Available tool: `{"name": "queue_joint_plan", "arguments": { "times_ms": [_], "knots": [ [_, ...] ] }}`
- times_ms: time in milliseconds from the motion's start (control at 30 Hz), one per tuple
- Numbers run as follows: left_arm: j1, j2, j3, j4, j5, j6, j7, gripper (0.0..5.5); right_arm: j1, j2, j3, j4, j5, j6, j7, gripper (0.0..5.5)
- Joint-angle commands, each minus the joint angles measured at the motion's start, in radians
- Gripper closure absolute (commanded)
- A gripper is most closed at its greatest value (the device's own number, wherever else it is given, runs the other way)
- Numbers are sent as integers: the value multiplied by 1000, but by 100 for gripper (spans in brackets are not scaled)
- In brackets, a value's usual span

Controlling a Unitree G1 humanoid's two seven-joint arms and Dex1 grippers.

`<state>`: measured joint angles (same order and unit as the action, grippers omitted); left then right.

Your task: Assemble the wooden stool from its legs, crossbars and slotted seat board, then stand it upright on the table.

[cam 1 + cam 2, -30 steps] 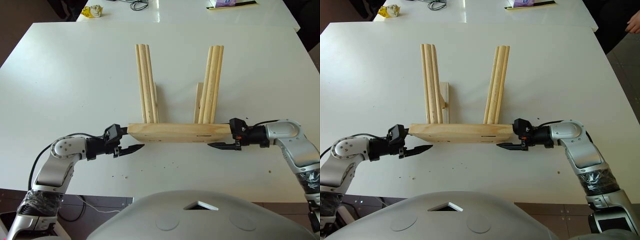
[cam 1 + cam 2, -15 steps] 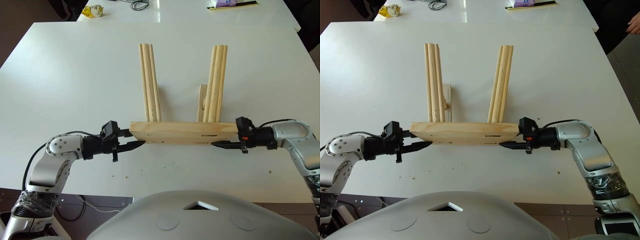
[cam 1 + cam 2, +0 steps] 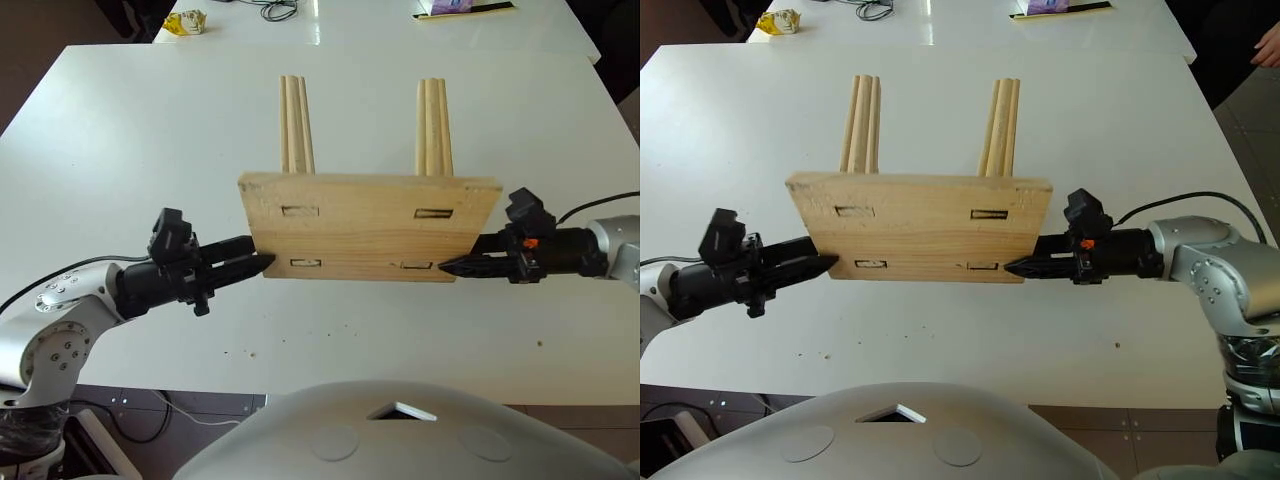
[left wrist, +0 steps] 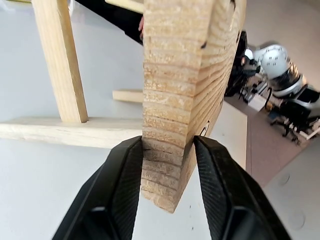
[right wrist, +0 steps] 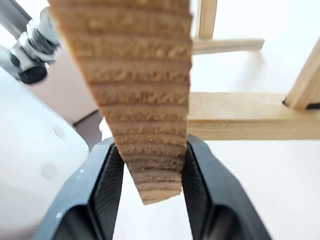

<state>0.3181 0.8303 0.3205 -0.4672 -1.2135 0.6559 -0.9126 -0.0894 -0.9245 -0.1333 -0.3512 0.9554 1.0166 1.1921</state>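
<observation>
The wooden stool is held between both arms over the white table (image 3: pixel 120 150). Its slotted seat board (image 3: pixel 370 228) turns its broad face with several slots toward the head camera. Two groups of legs (image 3: pixel 296 125) (image 3: pixel 434 125) stick out beyond its far edge. My left gripper (image 3: pixel 255 266) is shut on the board's left edge near the lower corner, and my right gripper (image 3: pixel 455 266) is shut on the right edge. In the left wrist view the black fingers (image 4: pixel 120 175) clamp the board's end grain (image 4: pixel 175 100), with a crossbar (image 4: pixel 65 132) behind. In the right wrist view the fingers (image 5: pixel 107 185) squeeze the board end (image 5: pixel 140 90).
A second white table stands behind with a yellow object (image 3: pixel 186 21), cables (image 3: pixel 270 8) and a flat box (image 3: pixel 460 6). A few small crumbs (image 3: pixel 250 352) lie on the near part of the table. Open tabletop lies on both sides of the stool.
Both grippers have risen and turned with the seat board. The board's face now points at the camera instead of showing its thin edge, and the legs look shorter.
</observation>
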Motion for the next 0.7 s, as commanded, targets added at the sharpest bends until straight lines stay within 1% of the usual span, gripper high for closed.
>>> {"name": "queue_joint_plan", "arguments": {
  "times_ms": [33, 100, 167, 233, 300, 367, 433, 467, 567, 700],
  "knots": [
    [-50, -59, -79, -205, -629, -25, 378, 392, -116, 38, -36, 22, 620, 166, -439, 394],
    [-40, -87, -103, -237, -699, -68, 459, 392, -116, -3, 17, 48, 852, 70, -599, 395],
    [-31, -120, -120, -267, -741, -109, 528, 392, -116, 2, 46, 56, 991, -4, -720, 399],
    [-39, -193, -140, -311, -757, -181, 612, 392, -117, 131, 17, 64, 1017, -61, -853, 405],
    [-58, -286, -165, -357, -758, -274, 722, 393, -128, 310, -32, 46, 1017, -145, -1027, 408],
    [-82, -387, -184, -405, -758, -390, 869, 396, -126, 501, -63, -32, 1017, -288, -1254, 409],
    [-135, -464, -190, -428, -759, -482, 999, 401, -127, 624, -74, -128, 1017, -431, -1443, 409],
    [-167, -490, -187, -437, -758, -521, 1055, 407, -146, 667, -85, -152, 1017, -483, -1521, 409],
    [-245, -531, -166, -449, -749, -606, 1183, 436, -213, 731, -133, -147, 1017, -582, -1699, 409],
    [-332, -628, -142, -373, -652, -707, 1370, 505, -257, 772, -163, -114, 1017, -676, -1844, 409]
  ]
}}
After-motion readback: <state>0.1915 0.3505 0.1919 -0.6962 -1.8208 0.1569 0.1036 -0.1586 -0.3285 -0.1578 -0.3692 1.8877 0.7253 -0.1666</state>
